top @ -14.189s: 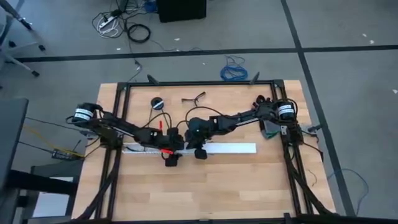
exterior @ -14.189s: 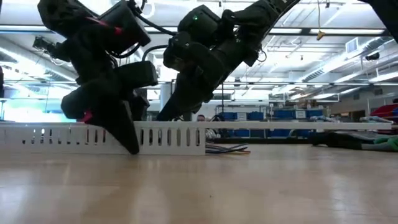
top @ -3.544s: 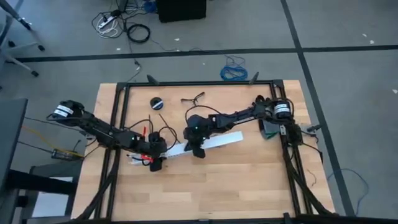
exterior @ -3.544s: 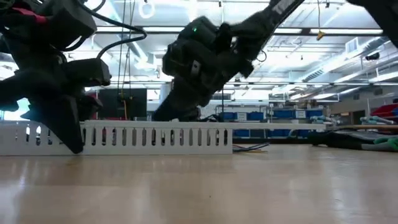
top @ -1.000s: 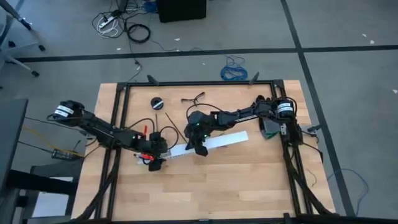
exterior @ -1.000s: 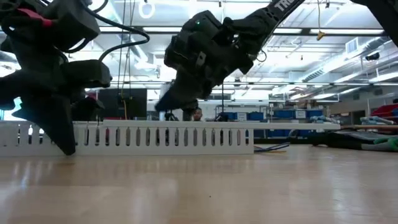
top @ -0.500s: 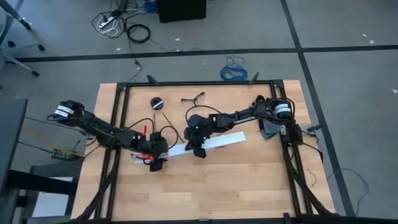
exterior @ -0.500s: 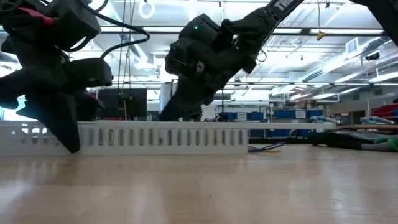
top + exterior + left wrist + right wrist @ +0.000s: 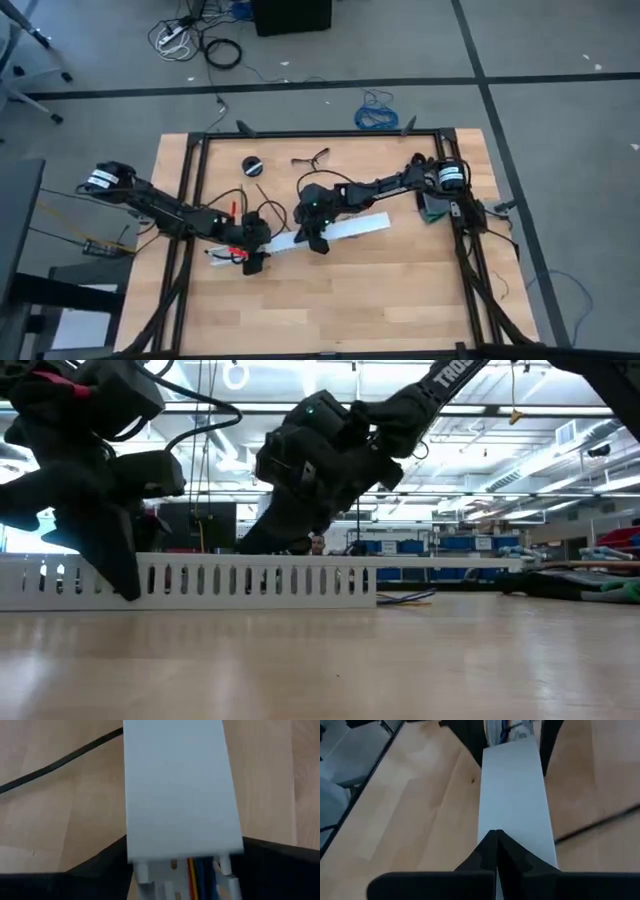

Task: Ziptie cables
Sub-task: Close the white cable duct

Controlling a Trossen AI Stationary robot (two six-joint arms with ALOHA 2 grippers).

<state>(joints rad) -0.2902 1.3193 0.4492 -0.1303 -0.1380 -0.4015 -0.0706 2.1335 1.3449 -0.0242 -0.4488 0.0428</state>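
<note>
Two grippers shared the strip mid-table: my left gripper clamped its cable-filled end, my right gripper, pinched closed, pressed its lid, presumably steadying it.

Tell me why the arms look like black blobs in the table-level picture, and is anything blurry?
Low view: bright ceiling lights behind leave both arms in silhouette over the white slotted strip. Left wrist view: the strip's flat cover fills the middle of the frame, soft-edged. Right wrist view: the dark fingers up close look blurred.
</note>
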